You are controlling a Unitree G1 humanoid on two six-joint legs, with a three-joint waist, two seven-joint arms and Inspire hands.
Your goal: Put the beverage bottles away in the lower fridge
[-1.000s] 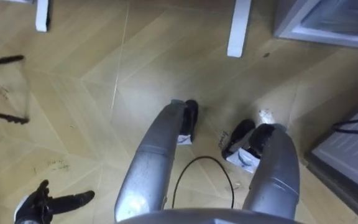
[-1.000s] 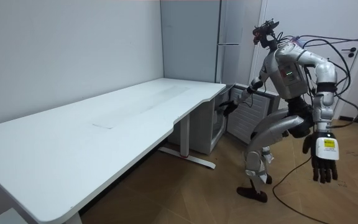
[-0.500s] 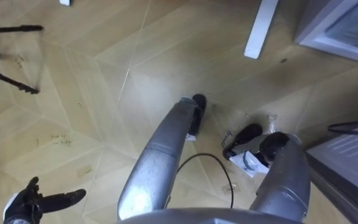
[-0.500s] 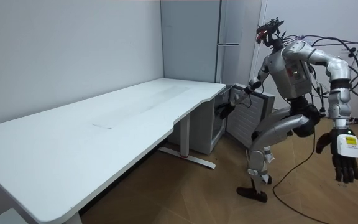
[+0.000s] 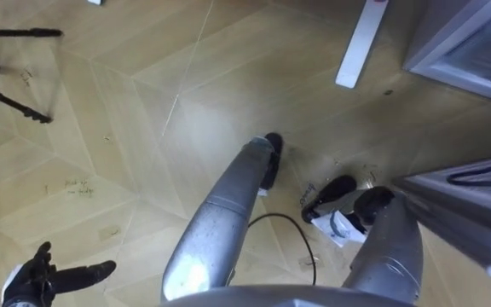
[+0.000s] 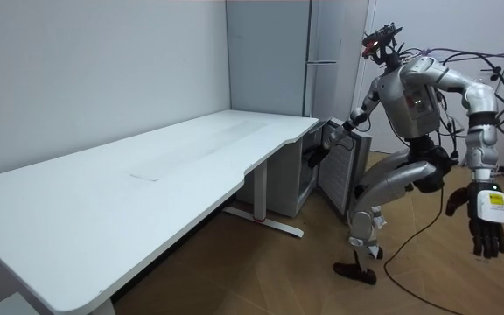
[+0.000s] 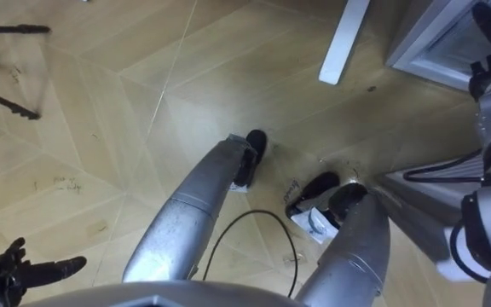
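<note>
Fingers (image 5: 92, 273) straight and spread, the left hand (image 5: 25, 281) hangs empty over the wood floor (image 5: 143, 102). The robot stands knees bent off the white desk's (image 6: 147, 175) far end. Its right hand (image 6: 317, 155) is at the lower fridge's (image 6: 297, 182) door (image 6: 338, 171) (swung open), grip unclear.

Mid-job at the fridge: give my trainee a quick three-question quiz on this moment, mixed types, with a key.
1. True or false: the left hand hangs with open fingers, holding nothing.
2. Which hand reaches to the fridge door? A: left. B: right.
3. Fill in: the robot stands beside a white ____.

Key: 1 true. 2 B, the right hand. 3 desk.
</note>
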